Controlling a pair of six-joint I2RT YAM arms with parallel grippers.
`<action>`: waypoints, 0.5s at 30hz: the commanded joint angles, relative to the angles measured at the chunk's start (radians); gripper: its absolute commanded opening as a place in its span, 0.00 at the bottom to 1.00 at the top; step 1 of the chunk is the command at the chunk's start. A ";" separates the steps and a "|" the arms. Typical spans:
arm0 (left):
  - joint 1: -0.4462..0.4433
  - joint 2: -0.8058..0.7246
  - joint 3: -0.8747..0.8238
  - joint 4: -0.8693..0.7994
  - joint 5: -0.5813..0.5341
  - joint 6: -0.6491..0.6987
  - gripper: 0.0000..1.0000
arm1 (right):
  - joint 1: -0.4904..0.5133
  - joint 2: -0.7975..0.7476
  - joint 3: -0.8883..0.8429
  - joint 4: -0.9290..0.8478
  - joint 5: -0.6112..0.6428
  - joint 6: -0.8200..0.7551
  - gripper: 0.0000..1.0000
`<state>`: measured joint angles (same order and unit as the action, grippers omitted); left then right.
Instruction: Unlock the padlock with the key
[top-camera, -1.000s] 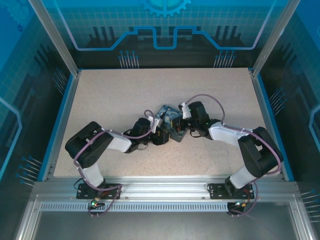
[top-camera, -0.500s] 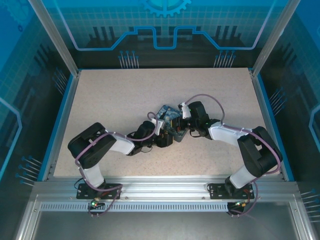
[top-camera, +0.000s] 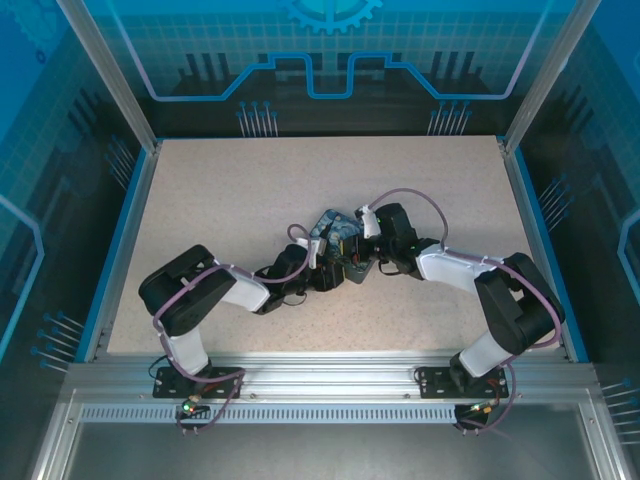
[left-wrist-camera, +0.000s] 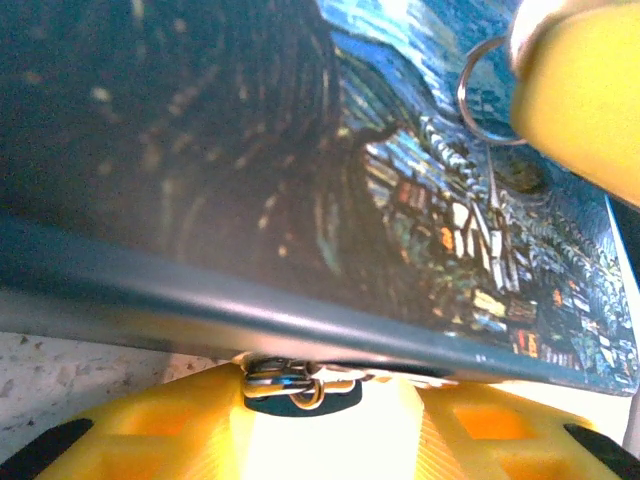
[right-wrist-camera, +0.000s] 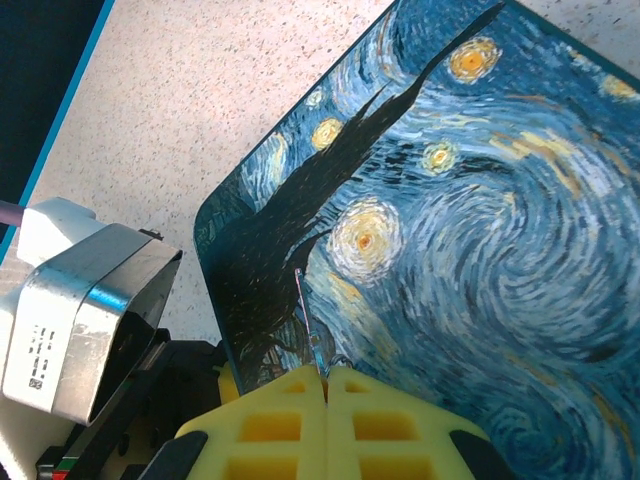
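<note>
Two grippers meet at the tin (right-wrist-camera: 480, 250). Left gripper (left-wrist-camera: 300, 410) has its fingers either side of the padlock (left-wrist-camera: 290, 381) at the tin's edge, though I cannot tell whether they pinch it. Right gripper (right-wrist-camera: 327, 385) is clamped on the key (right-wrist-camera: 308, 325), just above the painted lid.

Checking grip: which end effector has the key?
The right end effector, shut on the key over the tin; the left end effector is at the padlock.
</note>
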<state>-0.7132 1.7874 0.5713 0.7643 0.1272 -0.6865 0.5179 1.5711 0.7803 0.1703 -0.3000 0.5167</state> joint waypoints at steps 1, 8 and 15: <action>0.000 0.017 -0.011 0.075 -0.059 -0.044 0.41 | 0.021 0.033 -0.016 -0.063 0.001 0.007 0.00; -0.002 0.036 -0.006 0.113 -0.069 -0.073 0.38 | 0.028 0.036 -0.018 -0.059 0.001 0.014 0.00; -0.006 0.038 -0.001 0.112 -0.087 -0.073 0.33 | 0.027 0.035 -0.018 -0.061 0.005 0.017 0.00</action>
<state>-0.7185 1.8156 0.5667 0.8333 0.0849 -0.7513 0.5255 1.5738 0.7803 0.1768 -0.2996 0.5243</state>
